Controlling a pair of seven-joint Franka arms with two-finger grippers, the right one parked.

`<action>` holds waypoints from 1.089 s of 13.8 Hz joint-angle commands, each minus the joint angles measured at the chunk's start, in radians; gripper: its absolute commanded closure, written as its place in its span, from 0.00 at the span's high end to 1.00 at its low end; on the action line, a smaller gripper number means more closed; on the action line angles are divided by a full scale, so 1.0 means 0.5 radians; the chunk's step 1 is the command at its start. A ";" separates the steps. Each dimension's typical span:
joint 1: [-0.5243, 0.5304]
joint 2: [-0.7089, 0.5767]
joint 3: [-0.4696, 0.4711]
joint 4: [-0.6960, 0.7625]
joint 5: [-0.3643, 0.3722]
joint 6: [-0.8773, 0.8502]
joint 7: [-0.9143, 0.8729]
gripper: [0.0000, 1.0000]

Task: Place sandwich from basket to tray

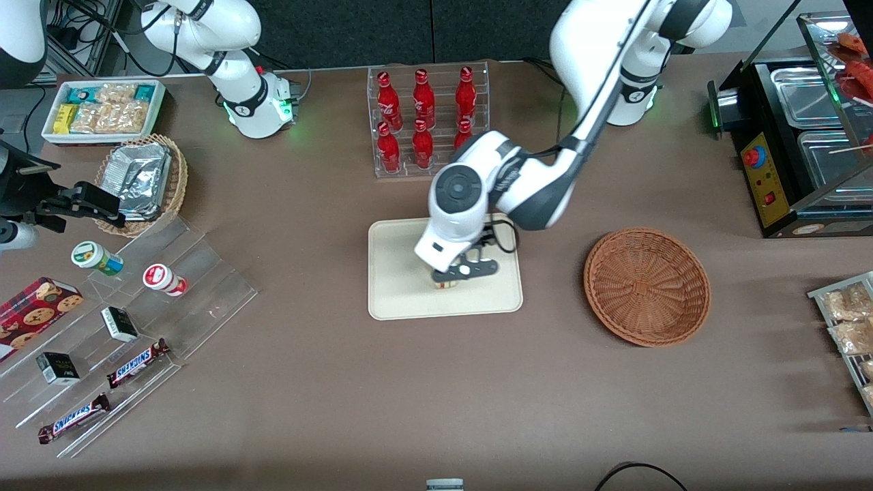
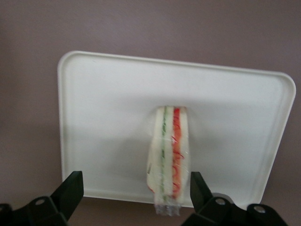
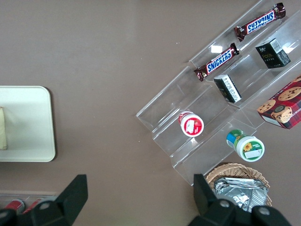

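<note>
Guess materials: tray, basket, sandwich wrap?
Tray: likely plastic, smooth matte cream, moulded rim. Basket: woven wicker, reddish-brown, visible weave. Sandwich: seems wrapped in clear film, glossy crimped end. Gripper open above the tray, straddling the sandwich.

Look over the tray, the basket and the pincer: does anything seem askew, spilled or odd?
Nothing is spilled or damaged. One oddity: the sandwich stands on edge on the tray rather than lying flat, between the fingers of the open pincer, which sits above it. The basket holds nothing.

Six cola bottles (image 1: 423,121), two Snickers bars (image 1: 138,362).
</note>
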 commanded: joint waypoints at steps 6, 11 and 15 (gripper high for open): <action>0.450 -0.199 -0.001 -0.059 0.034 -0.242 0.317 1.00; 0.701 -0.425 -0.004 -0.225 0.034 -0.340 0.807 1.00; 1.005 -0.680 -0.050 -0.274 0.031 -0.634 1.378 1.00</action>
